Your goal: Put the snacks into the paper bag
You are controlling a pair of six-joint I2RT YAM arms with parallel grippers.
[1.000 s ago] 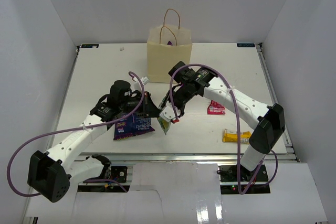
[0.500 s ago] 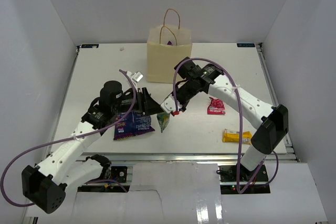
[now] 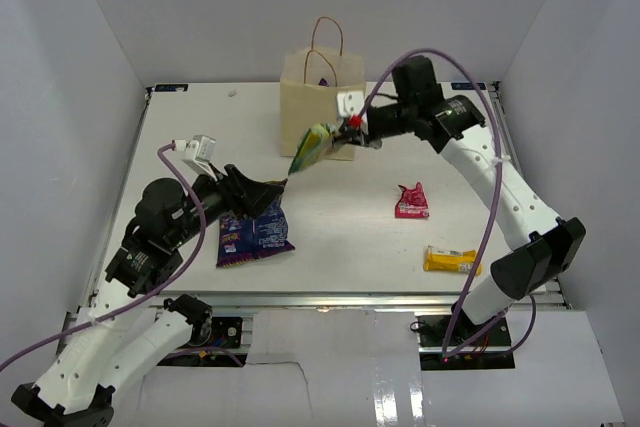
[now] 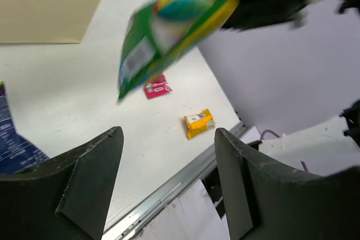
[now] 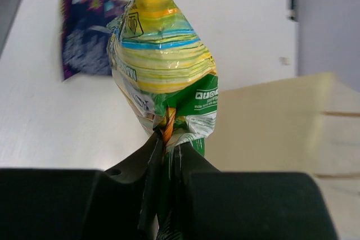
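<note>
Three snacks lie flat on the worktop (image 3: 200, 127), and none has been shifted over the last second. The yellow bar (image 3: 452, 261) is found close to the near edge towards the right corner. The large blue-purple bag (image 3: 252, 235) lies near the near edge, left of the middle. The magenta packet (image 3: 411, 201) lies farther in, right of the middle, and is no longer half covered by the right arm.

The left gripper (image 4: 169, 133) has been drawn back towards the left edge as its arm was raised. It is held above the far end of the blue-purple bag, where a second ago it was reaching farther right over that bag. Its fingers (image 4: 93, 167) are spread wide apart, with nothing between them.

The green packet (image 3: 313, 145) is pinched by one crimped end in the closed right gripper (image 3: 352, 127). A second ago it hung low over the middle of the worktop, just beside the blue-purple bag. It has since been lifted and carried towards the far edge, and is now held in the air on the near side of the paper bag (image 3: 320, 97). The paper bag is left standing upright at the far edge, unmoved.
</note>
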